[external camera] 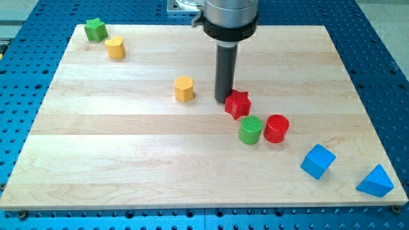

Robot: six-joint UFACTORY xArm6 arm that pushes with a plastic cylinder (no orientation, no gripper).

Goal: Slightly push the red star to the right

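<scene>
camera view shows our tip [223, 100] set down just beside the red star [238, 104] on its left, near mid-counter [96, 153], so a rightward push should nudge it; our rod stands upright, we carry no jaws, and the green cylinder [251, 130] sits close below.

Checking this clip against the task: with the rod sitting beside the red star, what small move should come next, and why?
Probably a short slide toward the view's right. My tip sits just at the red star's left edge, seemingly touching it, so a small nudge should shift it. Keep it brief: the green cylinder and red cylinder lie close below-right.
</scene>
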